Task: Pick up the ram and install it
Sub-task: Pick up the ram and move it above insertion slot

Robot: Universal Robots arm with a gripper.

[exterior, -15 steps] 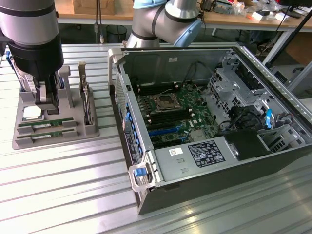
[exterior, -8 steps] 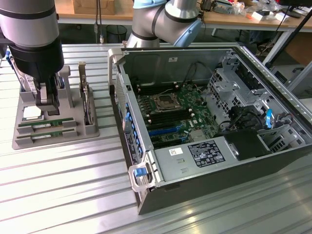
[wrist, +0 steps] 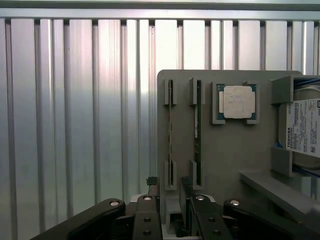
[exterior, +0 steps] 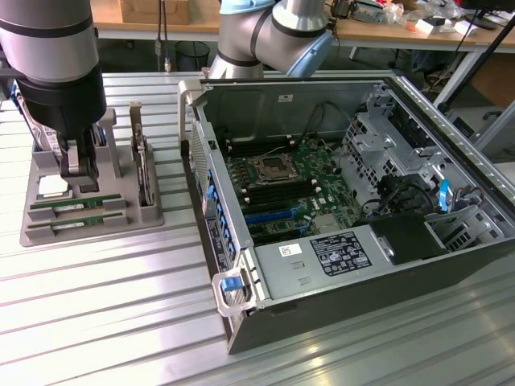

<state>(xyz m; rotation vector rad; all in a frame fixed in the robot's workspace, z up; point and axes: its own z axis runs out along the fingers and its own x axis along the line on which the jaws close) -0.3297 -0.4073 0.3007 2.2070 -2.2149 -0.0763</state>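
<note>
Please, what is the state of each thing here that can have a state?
gripper: open, holding nothing, above the gray holder.
processor: flat in its holder pocket.
ram nearer the processor: on edge in its holder slot.
second ram: on edge in its slot.
computer case: open, motherboard exposed.
memory slots: appear empty.

The arm (exterior: pixel 273 32) bends in from the table's far edge. Its wrist (exterior: pixel 48 64) points straight down over the table at the exterior view's left. The gripper (exterior: pixel 79 161) hangs low and vertical, fingers (wrist: pixel 147 220) partly open, gripping nothing.
</note>
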